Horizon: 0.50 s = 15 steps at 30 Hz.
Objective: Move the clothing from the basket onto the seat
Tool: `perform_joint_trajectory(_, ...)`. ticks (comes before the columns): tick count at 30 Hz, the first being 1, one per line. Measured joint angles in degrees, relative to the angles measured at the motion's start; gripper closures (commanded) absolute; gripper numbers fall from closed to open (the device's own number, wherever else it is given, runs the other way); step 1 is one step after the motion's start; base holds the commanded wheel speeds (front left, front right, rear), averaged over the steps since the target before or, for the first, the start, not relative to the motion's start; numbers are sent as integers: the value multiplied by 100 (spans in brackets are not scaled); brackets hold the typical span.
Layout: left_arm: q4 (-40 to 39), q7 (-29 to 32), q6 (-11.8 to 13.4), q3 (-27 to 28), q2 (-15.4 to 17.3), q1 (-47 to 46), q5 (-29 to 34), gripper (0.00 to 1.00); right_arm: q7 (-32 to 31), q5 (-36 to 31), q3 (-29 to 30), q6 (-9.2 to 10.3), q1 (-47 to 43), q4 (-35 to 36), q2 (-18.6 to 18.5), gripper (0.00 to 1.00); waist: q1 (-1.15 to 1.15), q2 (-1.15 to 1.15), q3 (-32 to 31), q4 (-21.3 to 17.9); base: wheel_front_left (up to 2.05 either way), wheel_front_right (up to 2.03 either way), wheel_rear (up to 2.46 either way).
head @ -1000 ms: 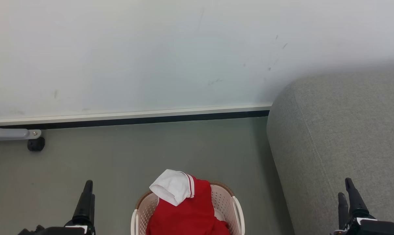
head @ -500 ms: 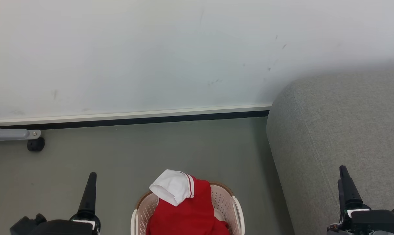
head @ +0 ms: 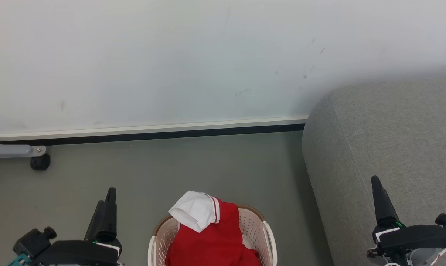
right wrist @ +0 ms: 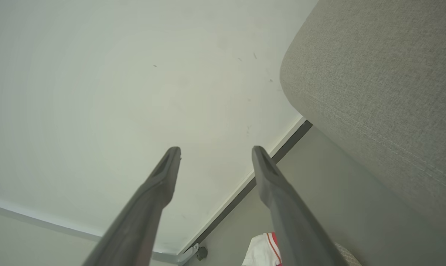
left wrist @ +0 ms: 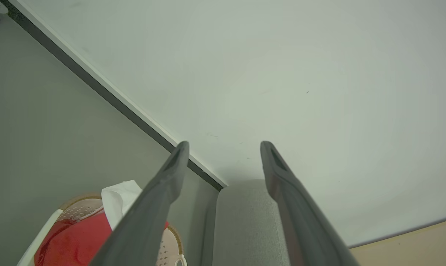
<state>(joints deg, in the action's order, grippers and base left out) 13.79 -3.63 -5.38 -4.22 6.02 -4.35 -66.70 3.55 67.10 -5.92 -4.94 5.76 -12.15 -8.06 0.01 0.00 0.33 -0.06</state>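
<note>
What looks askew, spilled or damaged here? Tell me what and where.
Little stands out. The clothing is heaped above the rim of the basket, and a white sleeve flops over its far edge instead of lying inside. The wall carries a few faint dark scuffs. Nothing looks broken.

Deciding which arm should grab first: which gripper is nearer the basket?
Left. The left gripper hangs open just left of the basket. The right gripper, also open, is farther off to its right, by the seat.
</note>
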Motion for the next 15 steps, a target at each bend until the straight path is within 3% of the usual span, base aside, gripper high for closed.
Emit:
perform_joint_trajectory(8,-31,-155,172,-229,160,-25,842,0,160,-831,-346,197,98,10,-218,0,0,0,16,5,0,0,0)
perform_joint_trajectory(15,-32,-270,342,-410,275,-103,1524,0,282,-1371,-647,252,195,-35,-354,0,0,0,27,11,0,0,0)
